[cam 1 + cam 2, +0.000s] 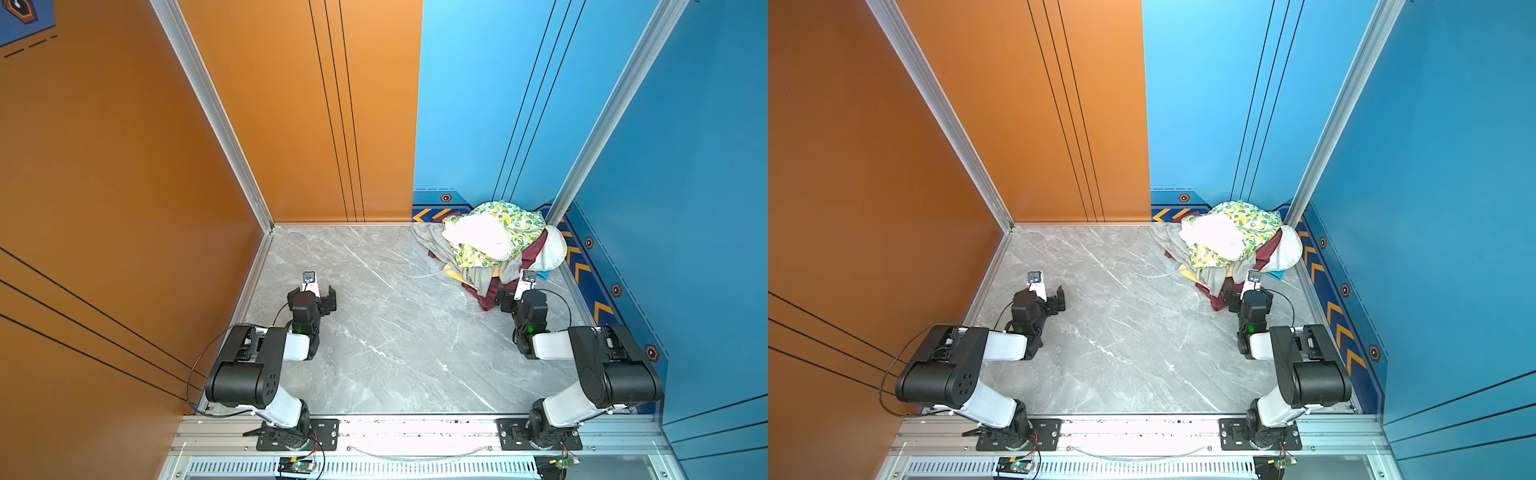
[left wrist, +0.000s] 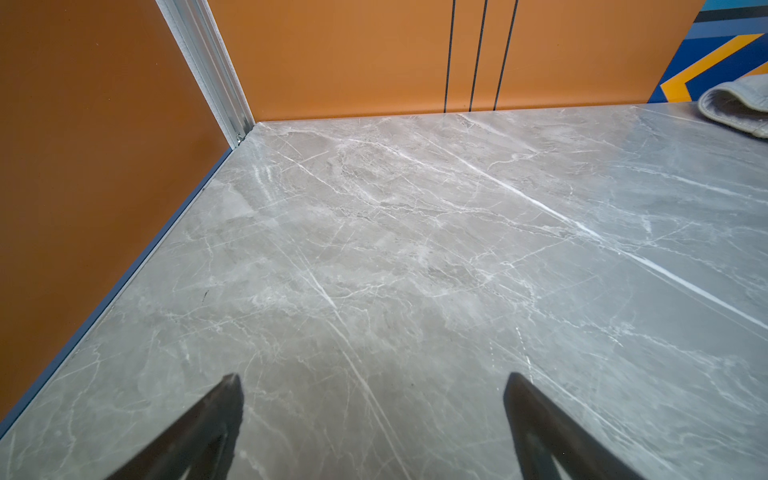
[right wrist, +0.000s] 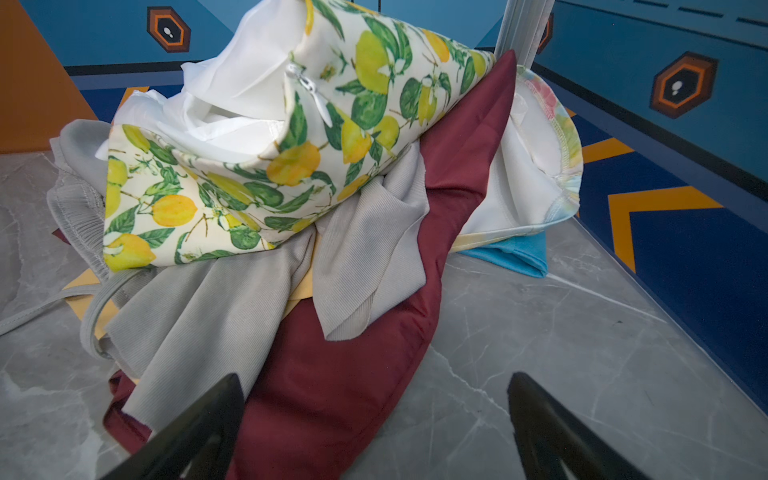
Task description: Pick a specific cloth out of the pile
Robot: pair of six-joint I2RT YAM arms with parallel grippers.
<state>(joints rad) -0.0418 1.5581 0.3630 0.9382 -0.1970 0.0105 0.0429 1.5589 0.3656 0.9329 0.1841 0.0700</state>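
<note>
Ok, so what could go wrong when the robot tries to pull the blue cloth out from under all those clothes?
1. Only a corner of the blue cloth peeks out under the pile, so the open right fingers might pinch the pastel-edged white piece lying on it instead.
2. The maroon garment lies right before the fingers and could get snagged.
3. Pulling from the bottom may topple the heap.
</note>
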